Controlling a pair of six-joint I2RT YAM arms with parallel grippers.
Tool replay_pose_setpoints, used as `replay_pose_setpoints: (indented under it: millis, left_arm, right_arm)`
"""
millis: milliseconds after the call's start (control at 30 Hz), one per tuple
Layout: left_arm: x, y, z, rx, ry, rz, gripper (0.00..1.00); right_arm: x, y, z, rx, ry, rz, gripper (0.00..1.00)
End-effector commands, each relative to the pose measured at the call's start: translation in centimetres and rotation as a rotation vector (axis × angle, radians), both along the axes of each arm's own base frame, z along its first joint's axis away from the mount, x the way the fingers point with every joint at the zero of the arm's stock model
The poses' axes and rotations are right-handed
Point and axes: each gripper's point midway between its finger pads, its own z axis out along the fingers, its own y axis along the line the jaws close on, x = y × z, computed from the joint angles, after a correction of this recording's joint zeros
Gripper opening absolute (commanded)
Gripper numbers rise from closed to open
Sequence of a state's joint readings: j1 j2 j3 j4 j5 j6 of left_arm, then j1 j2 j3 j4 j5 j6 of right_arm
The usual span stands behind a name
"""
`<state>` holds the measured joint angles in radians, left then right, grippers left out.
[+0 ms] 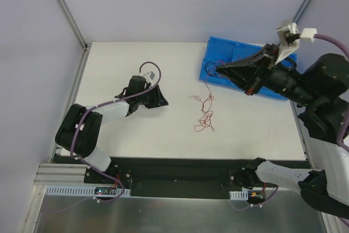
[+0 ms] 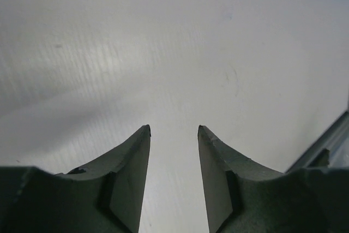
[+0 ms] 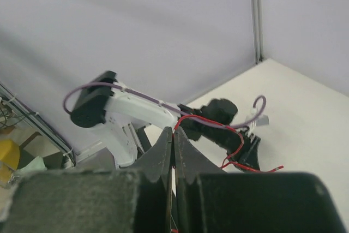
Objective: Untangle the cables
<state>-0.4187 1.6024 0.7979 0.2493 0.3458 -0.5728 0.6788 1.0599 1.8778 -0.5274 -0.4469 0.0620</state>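
Thin red curly cables [image 1: 205,119], loosely tangled

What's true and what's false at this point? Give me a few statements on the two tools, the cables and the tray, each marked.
1. The left tool is open, with nothing between its fingers. True.
2. The right tool is open and empty. False: it is shut on a red cable.
3. In the top view, the right tool's tip is over the blue tray. True.
4. Every cable lies in the tray. False: a red tangle lies on the white table.
5. The left tool touches that tangle. False: it sits apart from it, to its left.
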Motion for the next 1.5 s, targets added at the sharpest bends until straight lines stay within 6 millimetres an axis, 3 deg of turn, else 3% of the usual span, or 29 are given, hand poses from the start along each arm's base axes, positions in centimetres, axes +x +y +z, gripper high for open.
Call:
replay_pose_setpoints:
  millis: [0,33,133,200,300,400,667,767,833,1000,1133,1267,1367,1467]
  left_arm:
    - [-3.7,-2.2,7.4,-0.231,-0.119,-0.183,0.42]
    - [-4.4,-2.4,8.8,-0.268,-0.164,-0.218,0.46]
    - [-7.3,-3.1,13.8,-0.390,-0.302,-0.363,0.71]
    - [-9.2,-3.4,16.9,-0.452,-0.376,-0.456,0.83]
    - [-11.6,-4.3,20.4,-0.490,-0.475,-0.587,0.87]
    - [-12.6,-5.3,22.1,-0.492,-0.541,-0.661,0.85]
    - [-10.6,-6.1,21.9,-0.420,-0.553,-0.654,0.69]
    - [-10.8,-6.2,22.0,-0.427,-0.540,-0.660,0.64]
    - [-11.4,-6.1,22.1,-0.431,-0.548,-0.674,0.66]
    - [-13.5,-6.0,21.6,-0.455,-0.547,-0.751,0.84]
    - [-15.7,-7.2,21.5,-0.532,-0.533,-0.861,0.88]
    - [-15.7,-9.1,20.9,-0.531,-0.555,-0.880,0.88]
    - [-15.5,-10.3,20.2,-0.521,-0.538,-0.892,0.83]
    - [-14.8,-10.7,18.5,-0.487,-0.502,-0.864,0.62]
  right_arm:
    - [2.9,1.7,-4.5,-0.078,0.104,-0.035,0.00]
    - [2.9,1.7,-5.2,-0.083,0.113,-0.033,0.00]
    - [2.6,2.1,-7.3,-0.115,0.139,0.001,0.00]
    - [2.2,2.3,-8.9,-0.145,0.154,0.030,0.01]
    - [1.5,2.6,-10.5,-0.177,0.166,0.080,0.00]
    - [0.9,2.9,-10.9,-0.183,0.166,0.123,0.00]
    - [-0.1,3.1,-9.5,-0.161,0.135,0.178,0.00]
    - [-0.1,3.1,-9.2,-0.158,0.129,0.179,0.00]
    - [-0.1,3.1,-9.2,-0.157,0.127,0.179,0.00]
    - [-0.7,3.4,-9.1,-0.150,0.128,0.218,0.00]
    - [-1.4,3.5,-8.8,-0.143,0.112,0.260,0.01]
    - [-2.0,3.6,-7.9,-0.115,0.106,0.289,0.00]
    - [-2.4,3.7,-7.1,-0.087,0.098,0.313,0.00]
    - [-2.7,3.5,-6.4,-0.075,0.085,0.317,0.00]
